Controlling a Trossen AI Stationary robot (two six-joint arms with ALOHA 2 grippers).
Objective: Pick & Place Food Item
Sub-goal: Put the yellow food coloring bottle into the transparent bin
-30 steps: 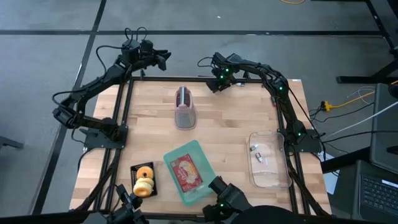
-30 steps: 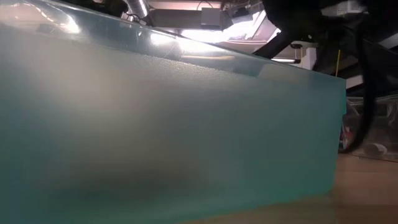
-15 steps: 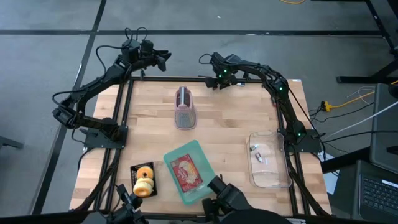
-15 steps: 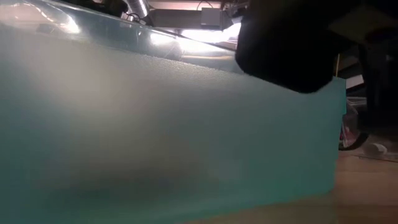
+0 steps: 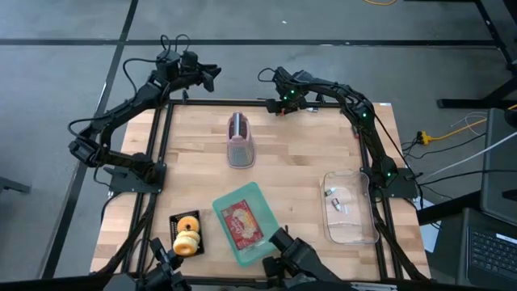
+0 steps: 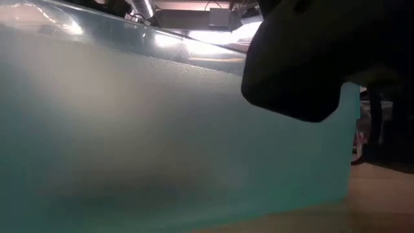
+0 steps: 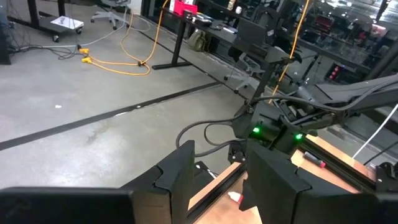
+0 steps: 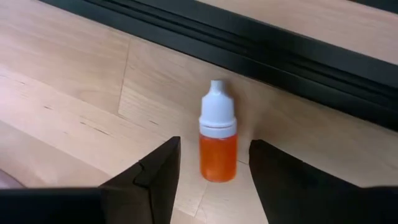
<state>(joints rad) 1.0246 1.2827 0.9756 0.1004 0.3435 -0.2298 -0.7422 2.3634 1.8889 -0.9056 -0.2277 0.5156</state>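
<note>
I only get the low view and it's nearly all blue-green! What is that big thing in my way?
Observer: It's a teal tray at the near edge of the table, right by your camera. A red food packet lies on it.
Operator: Where is the right claw?
Observer: The right claw is at the table's far edge. It is open, with a small orange bottle lying between its fingers and a gap on each side.
Operator: And the left one?
Observer: The left claw hangs open just past the table's far edge, holding nothing.
</note>
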